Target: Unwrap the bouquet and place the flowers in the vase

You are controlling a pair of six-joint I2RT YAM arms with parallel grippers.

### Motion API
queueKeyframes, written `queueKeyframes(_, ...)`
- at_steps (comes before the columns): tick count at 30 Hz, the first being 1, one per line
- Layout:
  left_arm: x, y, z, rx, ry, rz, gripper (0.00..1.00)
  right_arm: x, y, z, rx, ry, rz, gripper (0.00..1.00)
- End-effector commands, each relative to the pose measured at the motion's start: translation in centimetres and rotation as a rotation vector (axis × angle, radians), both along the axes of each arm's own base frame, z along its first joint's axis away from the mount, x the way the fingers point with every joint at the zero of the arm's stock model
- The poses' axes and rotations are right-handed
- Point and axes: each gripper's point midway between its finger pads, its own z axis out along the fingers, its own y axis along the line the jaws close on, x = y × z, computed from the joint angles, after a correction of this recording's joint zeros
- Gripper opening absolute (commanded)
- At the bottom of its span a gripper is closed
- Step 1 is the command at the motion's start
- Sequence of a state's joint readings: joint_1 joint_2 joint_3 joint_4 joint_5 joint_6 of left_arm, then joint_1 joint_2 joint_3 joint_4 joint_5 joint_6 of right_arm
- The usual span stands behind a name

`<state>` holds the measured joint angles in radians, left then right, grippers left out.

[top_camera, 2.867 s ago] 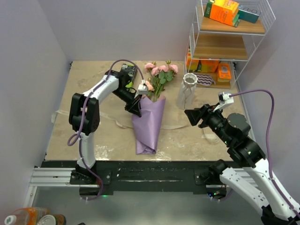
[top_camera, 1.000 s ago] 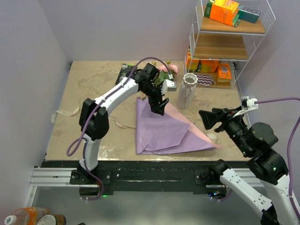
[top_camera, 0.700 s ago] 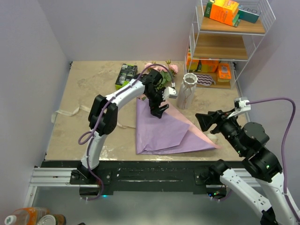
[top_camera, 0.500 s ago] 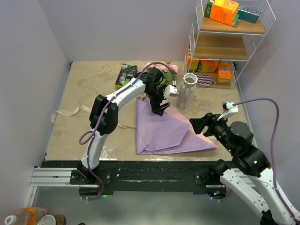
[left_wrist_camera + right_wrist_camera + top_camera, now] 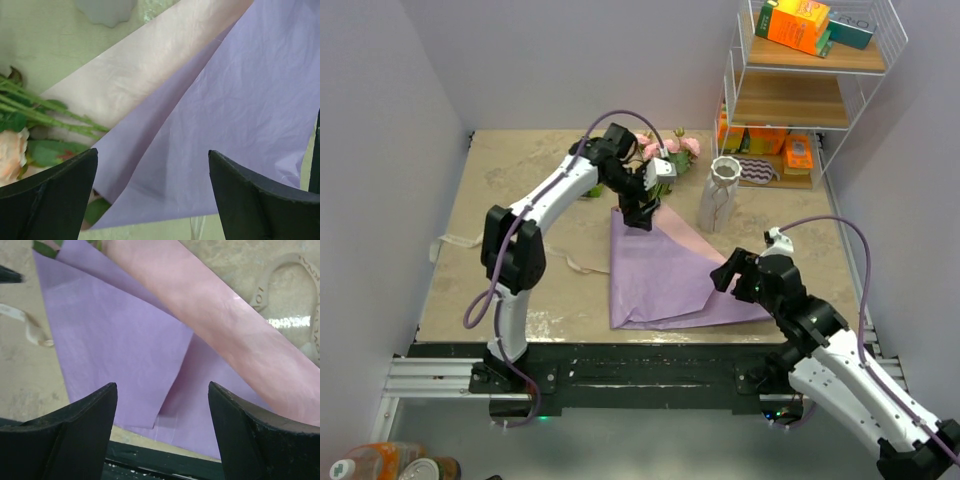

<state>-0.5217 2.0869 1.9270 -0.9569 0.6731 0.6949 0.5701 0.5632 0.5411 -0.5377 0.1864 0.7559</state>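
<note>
One open left end effector [image 5: 152, 151] over wrap [image 5: 240, 100], nr flowers [image 5: 665, 150].

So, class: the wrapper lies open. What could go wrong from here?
1. The left gripper hangs open over the paper, beside the stems; closing there may pinch paper too.
2. The vase stands close to the flowers; a careless lift could knock it over.
3. The right gripper hovers over the paper's right corner and might drag it.
</note>
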Motion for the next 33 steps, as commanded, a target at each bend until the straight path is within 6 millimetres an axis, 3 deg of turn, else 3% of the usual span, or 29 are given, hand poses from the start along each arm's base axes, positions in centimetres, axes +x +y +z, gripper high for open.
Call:
queueKeyframes(1, -0.9, 0.9, 4.6, -0.092, -0.026, 0.017, 0.97, 1.3, -0.6, -0.9, 0.028, 0.012, -0.116, 0.77)
queueKeyframes(7, -1.4, 1.7, 7.5, -0.119, -0.079, 0.054, 0.98, 2.9, 1.4, -1.6, 0.088, -0.031, -0.075, 0.73)
queueKeyframes(8, -1.3, 2.0, 7.7, -0.12, -0.082, 0.062, 0.99, 3.4, 2.0, -1.2, 0.111, -0.053, -0.062, 0.73)
queueKeyframes(16, -0.8, 4.1, 9.1, -0.122, -0.099, 0.14, 0.99, 4.5, 3.6, -3.8, 0.11, 0.001, -0.035, 0.62)
queueKeyframes(22, 0.1, 4.8, 9.5, -0.121, -0.114, 0.214, 0.99, 5.6, 5.2, -2.2, 0.154, -0.032, 0.003, 0.43)
queueKeyframes(26, 0.6, 5.1, 10.4, -0.128, -0.11, 0.249, 0.99, 6.0, 5.6, -1.5, 0.154, -0.041, 0.015, 0.19)
queueKeyframes(30, 1.0, 6.5, 11.8, -0.129, -0.135, 0.316, 0.99, 6.2, 6.3, 0.4, 0.173, -0.076, 0.052, 0.02)
queueKeyframes(33, 2.1, 7.8, 13.2, -0.144, -0.157, 0.406, 0.99, 6.3, 6.7, 2.6, 0.182, -0.121, 0.079, 0.0)
